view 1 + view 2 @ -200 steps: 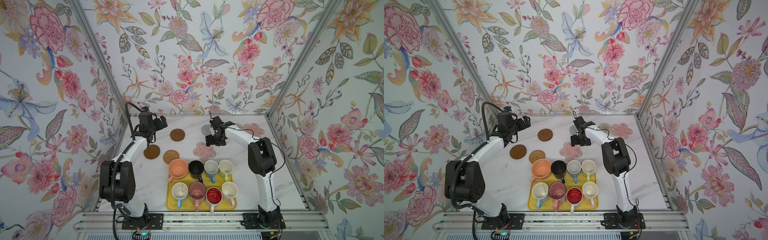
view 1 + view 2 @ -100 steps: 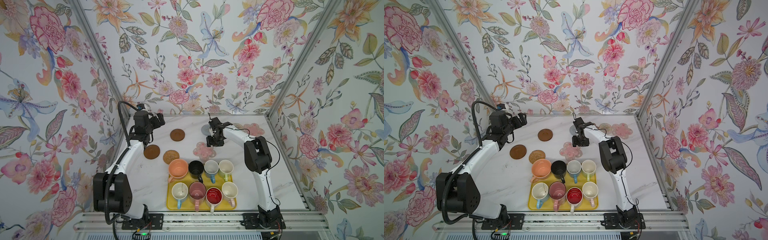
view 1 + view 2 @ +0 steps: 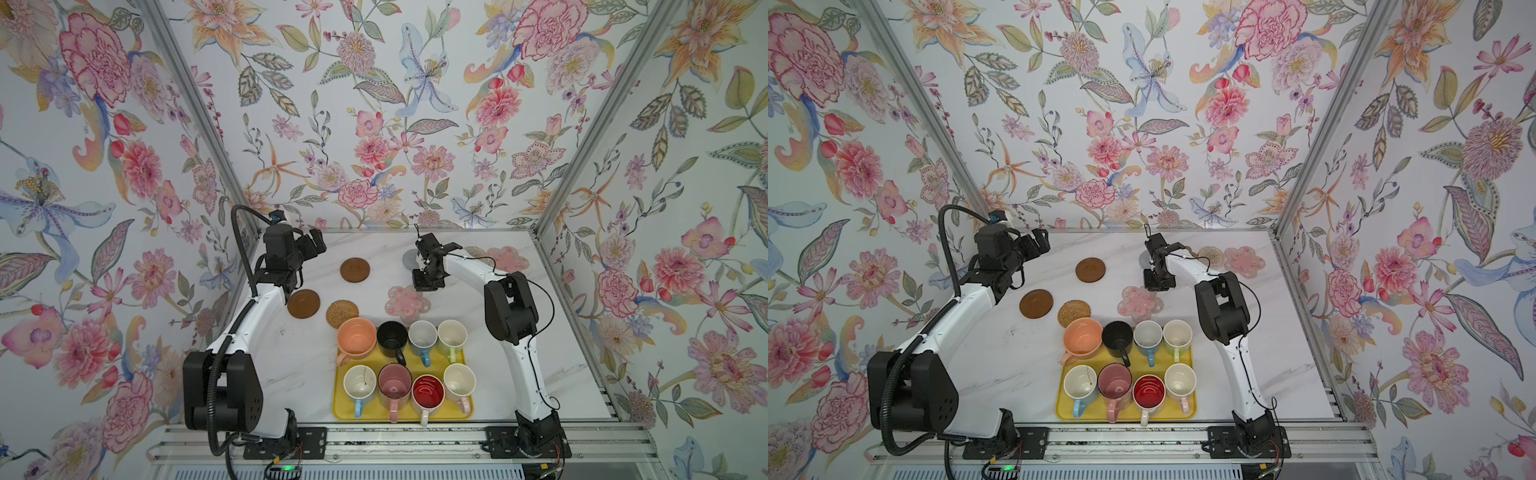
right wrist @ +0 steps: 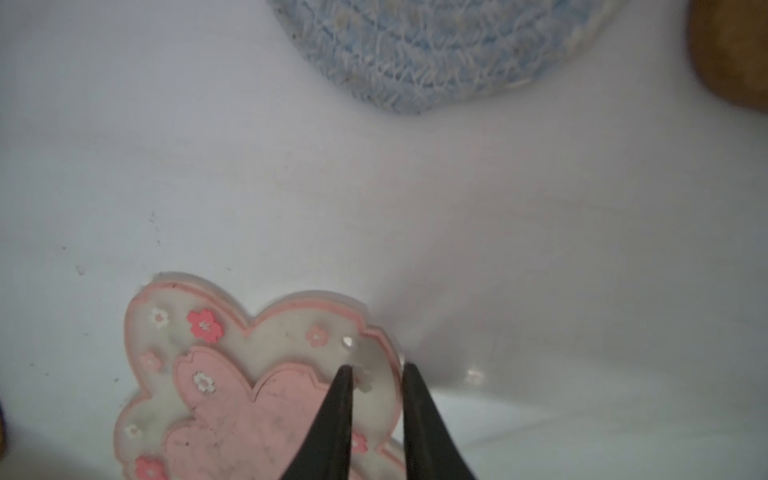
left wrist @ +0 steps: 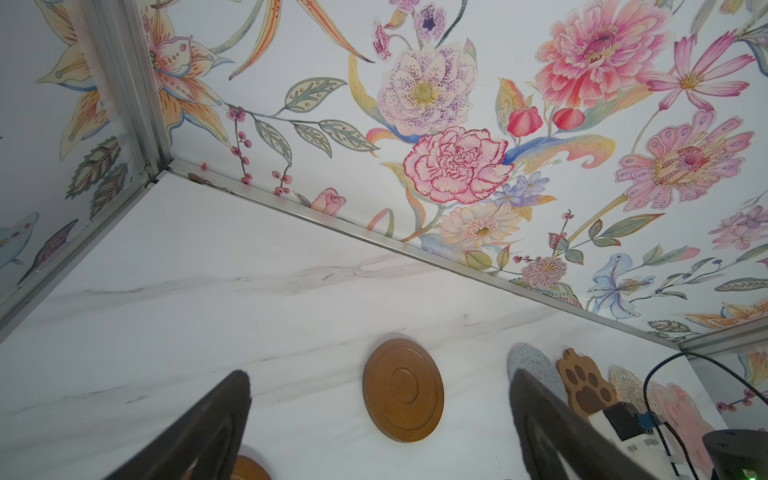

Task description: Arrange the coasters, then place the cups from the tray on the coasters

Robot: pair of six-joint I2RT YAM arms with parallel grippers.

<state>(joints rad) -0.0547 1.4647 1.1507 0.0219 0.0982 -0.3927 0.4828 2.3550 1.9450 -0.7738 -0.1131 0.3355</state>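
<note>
Where the desk (image 3: 291, 374) nears the left wall, the left gripper (image 3: 316, 245) hangs with its fingers spread wide, holding nothing; just right of it lie two dark brown discs (image 3: 355, 269) and the rattan coaster (image 3: 342, 313); the tray (image 3: 338, 411), front and centre, carries all eight cups (image 3: 356, 338); behind it the right gripper (image 4: 376, 368) pinches the rim of a pink flower coaster (image 4: 232, 399); another flower coaster (image 3: 508, 258) lies far right.
</note>
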